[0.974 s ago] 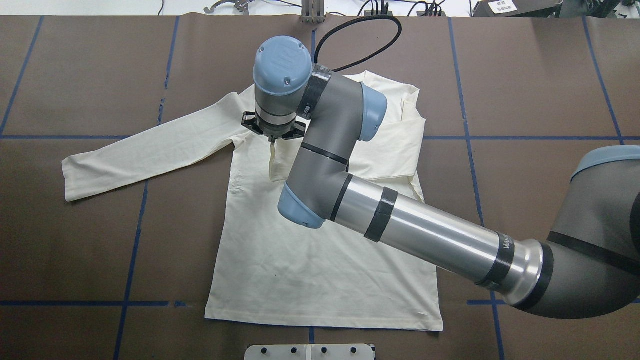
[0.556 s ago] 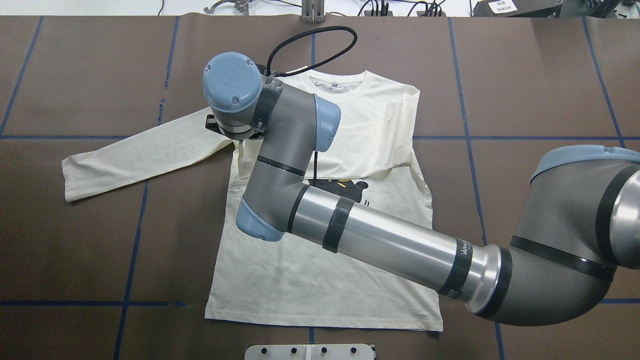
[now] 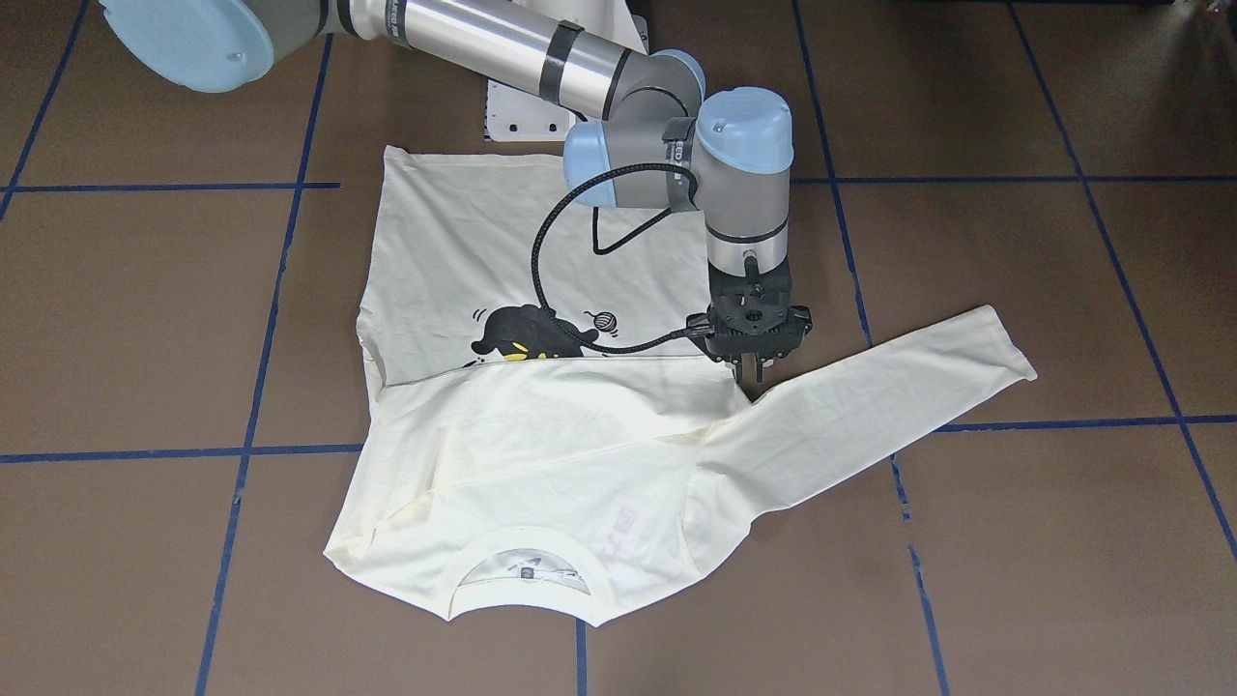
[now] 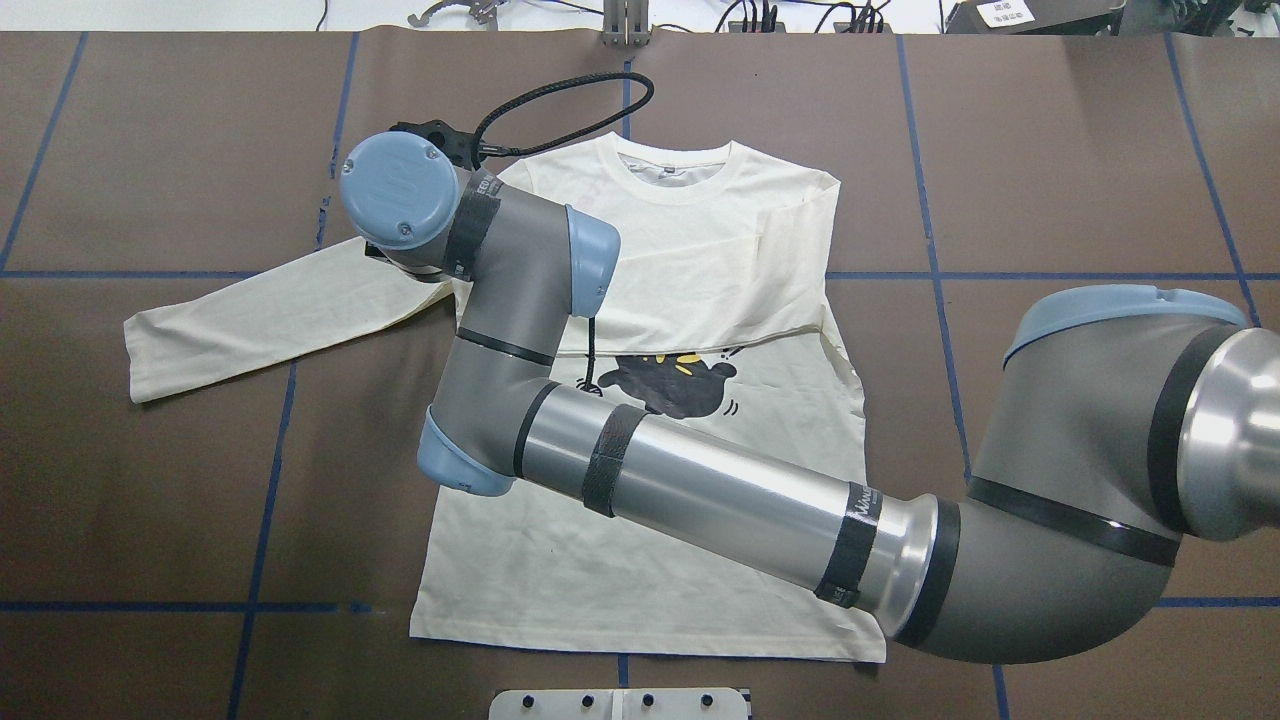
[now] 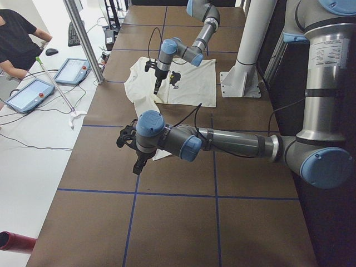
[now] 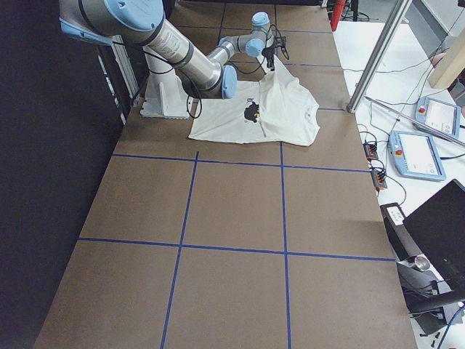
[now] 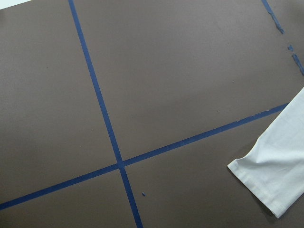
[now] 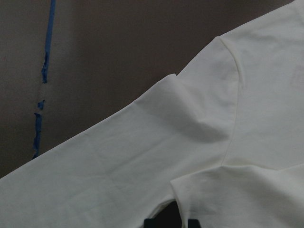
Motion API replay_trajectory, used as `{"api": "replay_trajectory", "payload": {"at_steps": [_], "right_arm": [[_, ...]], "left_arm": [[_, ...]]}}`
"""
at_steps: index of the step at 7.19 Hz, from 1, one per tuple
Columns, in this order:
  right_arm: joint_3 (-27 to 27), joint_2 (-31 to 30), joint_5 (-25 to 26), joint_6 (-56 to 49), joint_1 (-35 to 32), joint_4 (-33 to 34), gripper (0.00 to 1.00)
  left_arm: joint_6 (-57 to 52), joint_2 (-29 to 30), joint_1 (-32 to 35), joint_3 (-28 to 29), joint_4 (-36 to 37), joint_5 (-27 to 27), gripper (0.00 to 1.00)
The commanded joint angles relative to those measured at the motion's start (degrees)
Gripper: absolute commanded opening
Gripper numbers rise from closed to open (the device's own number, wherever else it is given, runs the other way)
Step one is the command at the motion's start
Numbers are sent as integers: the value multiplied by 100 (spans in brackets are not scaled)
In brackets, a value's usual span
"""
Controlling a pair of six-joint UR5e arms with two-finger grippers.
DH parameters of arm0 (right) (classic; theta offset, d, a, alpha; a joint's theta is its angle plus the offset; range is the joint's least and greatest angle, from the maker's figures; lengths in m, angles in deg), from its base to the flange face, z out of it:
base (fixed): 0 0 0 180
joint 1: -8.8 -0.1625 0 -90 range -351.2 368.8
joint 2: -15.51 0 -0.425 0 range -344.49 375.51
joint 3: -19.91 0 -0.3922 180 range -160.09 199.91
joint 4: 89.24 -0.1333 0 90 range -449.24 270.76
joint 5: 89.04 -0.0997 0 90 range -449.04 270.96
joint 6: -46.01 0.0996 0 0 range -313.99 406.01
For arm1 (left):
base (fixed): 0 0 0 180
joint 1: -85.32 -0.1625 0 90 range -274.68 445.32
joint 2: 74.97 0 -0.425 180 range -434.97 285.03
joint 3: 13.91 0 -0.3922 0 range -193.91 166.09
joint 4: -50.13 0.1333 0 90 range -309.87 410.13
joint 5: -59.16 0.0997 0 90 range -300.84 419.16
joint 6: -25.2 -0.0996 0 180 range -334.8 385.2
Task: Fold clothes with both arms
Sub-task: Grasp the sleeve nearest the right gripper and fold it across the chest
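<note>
The cream shirt [image 4: 600,590] lies face up on the brown table, with the black cat graphic [image 4: 670,390] showing. It also shows in the front view [image 3: 541,435]. One sleeve lies folded across the chest. The other sleeve [image 4: 270,315] stretches out flat. My right arm reaches across the shirt. Its gripper [image 3: 757,375] points down at the armpit of the outstretched sleeve, just opening to let go of the folded sleeve's end [image 8: 178,194]. The wrist hides it in the overhead view. My left gripper [image 5: 137,167] hangs above the outstretched sleeve's cuff [image 7: 275,175]; I cannot tell if it is open or shut.
Blue tape lines [image 4: 270,440] cross the table. A white base plate [image 4: 620,703] sits at the near edge and a white pedestal [image 5: 245,67] stands beside it. A person [image 5: 16,39] and tablets [image 5: 67,69] are at a side table beyond the far edge.
My right gripper has moved left across the chest with the sleeve end, laying that sleeve over the shirt. The arm no longer covers the neckline and cat graphic.
</note>
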Motion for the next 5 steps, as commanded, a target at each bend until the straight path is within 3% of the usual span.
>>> {"api": "replay_trajectory", "payload": {"at_steps": [1, 2, 3, 5], "right_arm": [[168, 15, -32, 31, -80, 13, 100], [674, -273, -363, 40, -211, 144, 100], [1689, -954, -758, 5, -430, 589, 100], [2889, -2046, -1173, -388, -826, 1127, 100]], "left_arm": [[1172, 84, -864, 570, -996, -31, 100], [2137, 171, -1033, 957, -1403, 13, 100], [2381, 207, -1557, 1196, -1685, 178, 100], [2812, 617, -2008, 1618, -1680, 215, 99]]}}
